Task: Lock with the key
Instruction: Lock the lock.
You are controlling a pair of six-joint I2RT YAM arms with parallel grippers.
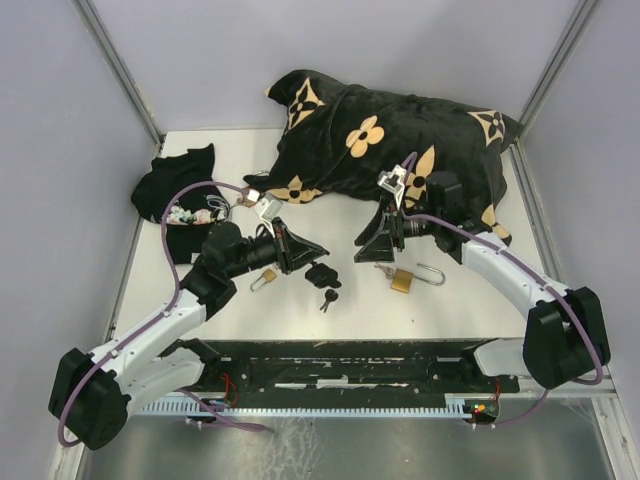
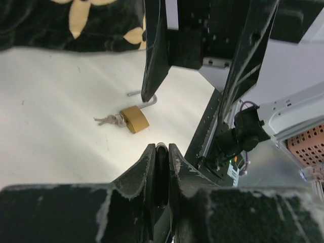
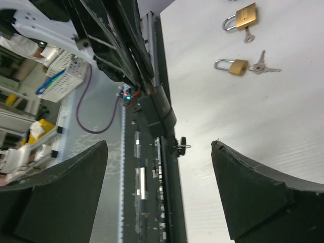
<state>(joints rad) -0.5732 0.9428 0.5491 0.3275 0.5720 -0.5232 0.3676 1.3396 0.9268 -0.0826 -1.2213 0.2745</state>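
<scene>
Right gripper fingers wide apart over open-shackle padlock lying on desk, keys attached; left gripper fingers together; next probably grasp black-headed keys hanging from left gripper

The white table carries a black flowered blanket at the back, a black cloth (far left), a left padlock and a right padlock; black-headed keys hang from the left gripper between them.
</scene>
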